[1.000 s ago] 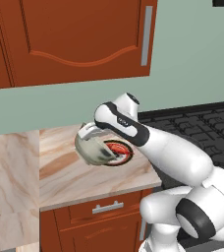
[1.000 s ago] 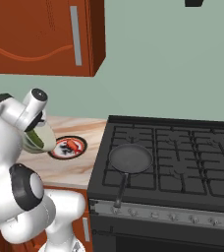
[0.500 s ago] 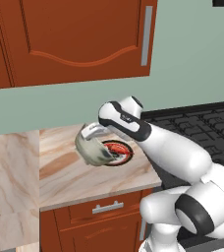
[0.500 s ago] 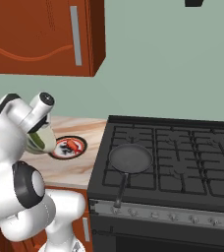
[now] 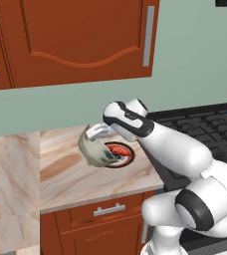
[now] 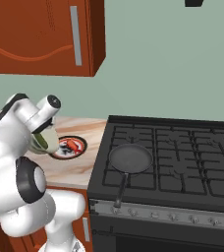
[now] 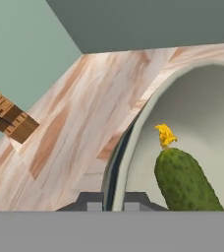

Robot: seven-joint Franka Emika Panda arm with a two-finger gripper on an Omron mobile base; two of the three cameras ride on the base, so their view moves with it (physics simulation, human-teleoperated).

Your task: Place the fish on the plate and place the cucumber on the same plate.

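Observation:
My gripper [image 5: 93,133] is shut on the rim of a pale greenish-grey bowl [image 5: 96,149], which it holds tilted just above the counter, over the left edge of the plate [image 5: 127,154]. The plate has a black rim and a red ring, and the red-orange fish [image 6: 71,144] lies on it. In the hand view the dark green cucumber [image 7: 185,183], with a yellow tip, rests inside the bowl [image 7: 133,142]. The bowl's rim sits between my fingertips [image 7: 89,200]. In the right base view the bowl [image 6: 44,140] hangs beside the plate [image 6: 76,152].
A black stove [image 6: 178,157] stands right of the marble counter [image 5: 65,169], with a black frying pan [image 6: 130,158] on its front left burner. A wooden knife block [image 7: 8,120] stands on the counter by the wall. Wooden cabinets [image 5: 75,40] hang overhead.
The wrist has turned and shifted slightly to the right, with the bowl still in its grip. The bowl stays tilted over the plate's left edge.

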